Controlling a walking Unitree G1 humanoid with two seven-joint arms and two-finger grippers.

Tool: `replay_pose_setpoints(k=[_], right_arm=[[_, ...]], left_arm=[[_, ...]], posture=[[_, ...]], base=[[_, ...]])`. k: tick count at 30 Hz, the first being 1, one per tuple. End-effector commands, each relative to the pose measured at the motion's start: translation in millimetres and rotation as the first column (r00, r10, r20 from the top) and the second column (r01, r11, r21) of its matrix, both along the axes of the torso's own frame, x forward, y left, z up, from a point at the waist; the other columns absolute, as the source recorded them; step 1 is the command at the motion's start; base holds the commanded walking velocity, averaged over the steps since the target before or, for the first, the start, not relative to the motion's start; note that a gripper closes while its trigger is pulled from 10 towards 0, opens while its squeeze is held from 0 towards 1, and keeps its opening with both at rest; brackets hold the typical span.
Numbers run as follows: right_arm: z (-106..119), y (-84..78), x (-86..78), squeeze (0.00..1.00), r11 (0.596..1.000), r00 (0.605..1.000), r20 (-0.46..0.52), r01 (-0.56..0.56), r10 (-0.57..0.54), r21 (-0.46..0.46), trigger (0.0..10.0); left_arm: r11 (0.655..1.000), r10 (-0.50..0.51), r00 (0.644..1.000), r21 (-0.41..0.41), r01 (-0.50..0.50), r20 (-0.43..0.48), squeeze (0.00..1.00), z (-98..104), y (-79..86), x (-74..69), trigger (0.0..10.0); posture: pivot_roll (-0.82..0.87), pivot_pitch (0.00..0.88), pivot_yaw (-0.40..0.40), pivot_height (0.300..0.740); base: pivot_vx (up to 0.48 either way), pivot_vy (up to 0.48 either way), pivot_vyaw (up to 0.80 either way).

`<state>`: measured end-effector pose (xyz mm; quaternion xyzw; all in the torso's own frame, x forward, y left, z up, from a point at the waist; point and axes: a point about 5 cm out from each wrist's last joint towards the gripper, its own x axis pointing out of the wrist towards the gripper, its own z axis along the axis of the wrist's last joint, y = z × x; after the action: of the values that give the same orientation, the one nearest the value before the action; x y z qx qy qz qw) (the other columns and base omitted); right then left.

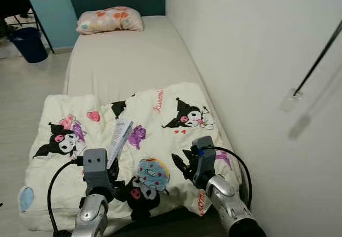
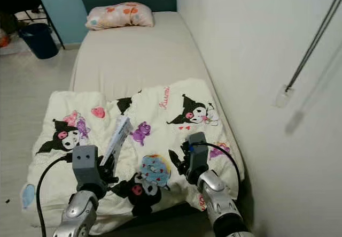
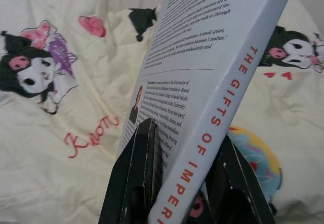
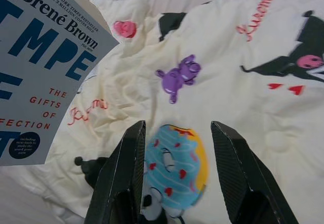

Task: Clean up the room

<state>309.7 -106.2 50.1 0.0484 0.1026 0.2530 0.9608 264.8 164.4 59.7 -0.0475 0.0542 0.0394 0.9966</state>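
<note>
My left gripper (image 1: 112,165) is shut on a grey paperback book (image 1: 121,137) with orange spine lettering (image 3: 217,133), held upright above the cream cartoon-print blanket (image 1: 160,114). Its two black fingers (image 3: 144,173) clamp the book's lower end, front and back cover. My right gripper (image 1: 180,165) hovers open over the blanket's blue donut print (image 4: 174,166), nothing between its fingers (image 4: 126,173). The book's front cover (image 4: 40,67) also shows in the right wrist view, to the right gripper's left.
The blanket lies crumpled on the foot of a single bed (image 1: 128,60) with a patterned pillow (image 1: 109,20) at the head. A white wall (image 1: 256,60) runs along the bed's right side. A dark blue bin (image 1: 29,44) stands on the floor at far left.
</note>
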Motion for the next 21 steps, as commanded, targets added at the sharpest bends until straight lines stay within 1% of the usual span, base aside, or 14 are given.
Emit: replay_pose_setpoints(k=[1, 4, 6, 7, 8, 12, 17, 19, 21], right_arm=[[-0.7, 0.2, -2.7, 0.0, 1.0, 1.0, 0.008, -0.001, 0.001, 0.013, 10.0], [-0.4, 0.4, -2.7, 0.0, 1.0, 1.0, 0.01, -0.003, 0.002, 0.018, 10.0], [-2.1, 1.3, -3.6, 0.0, 0.997, 1.0, -0.021, 0.002, -0.001, 0.071, 10.0], [-2.1, 0.9, -3.4, 0.0, 0.998, 1.0, -0.021, 0.007, -0.005, 0.068, 10.0], [-2.3, 0.1, -3.2, 0.0, 0.998, 1.0, -0.021, 0.014, -0.013, 0.065, 10.0], [-2.0, -0.8, -2.9, 0.0, 0.998, 1.0, -0.017, 0.022, -0.021, 0.056, 10.0], [-2.0, -0.9, -2.8, 0.0, 0.998, 1.0, -0.017, 0.022, -0.021, 0.055, 10.0], [-1.9, -1.5, -2.6, 0.0, 0.998, 1.0, -0.017, 0.023, -0.022, 0.056, 10.0], [-1.6, -1.5, -2.4, 0.0, 0.998, 1.0, -0.016, 0.023, -0.022, 0.057, 10.0]], left_arm=[[1.0, 0.006, 0.999, 0.009, -0.007, 0.044, 0.0, 7.3, 0.5, 0.8, 10.0], [1.0, 0.013, 0.999, 0.01, -0.013, 0.045, 0.0, 7.4, 0.9, 0.8, 10.0], [0.999, 0.02, 0.998, 0.032, -0.022, 0.052, 0.0, 8.8, 2.1, 1.0, 10.0], [0.999, 0.023, 0.999, 0.036, -0.025, 0.049, 0.0, 9.5, 2.2, 1.4, 10.0], [0.998, 0.03, 0.998, 0.055, -0.033, 0.054, 0.0, 10.7, 2.6, 1.8, 10.0], [0.996, 0.037, 0.997, 0.085, -0.042, 0.061, 0.0, 12.3, 2.8, 2.5, 10.0], [0.996, 0.048, 0.997, 0.076, -0.053, 0.067, 0.0, 12.6, 3.0, 2.5, 10.0], [0.997, 0.076, 0.994, 0.023, -0.078, 0.083, 0.0, 13.1, 3.6, 2.0, 10.0], [0.996, 0.086, 0.993, 0.005, -0.086, 0.082, 0.0, 12.8, 4.2, 1.6, 10.0]], posture=[[-0.01, 0.144, -0.009, 0.74], [-0.01, 0.143, -0.01, 0.74], [-0.01, 0.142, -0.01, 0.74], [0.0, 0.146, -0.01, 0.74], [0.0, 0.146, -0.01, 0.74], [0.0, 0.146, -0.01, 0.74], [0.0, 0.147, -0.011, 0.74], [0.0, 0.148, -0.012, 0.74], [0.0, 0.151, -0.013, 0.74]], base=[[0.0, 0.0, 0.8], [0.0, 0.0, 0.8], [0.0, 0.0, 0.0], [0.0, 0.0, 0.0], [0.0, -0.48, 0.0], [0.0, -0.48, 0.0], [0.0, -0.48, 0.0], [0.0, -0.142, 0.0], [0.0, 0.0, 0.0]])
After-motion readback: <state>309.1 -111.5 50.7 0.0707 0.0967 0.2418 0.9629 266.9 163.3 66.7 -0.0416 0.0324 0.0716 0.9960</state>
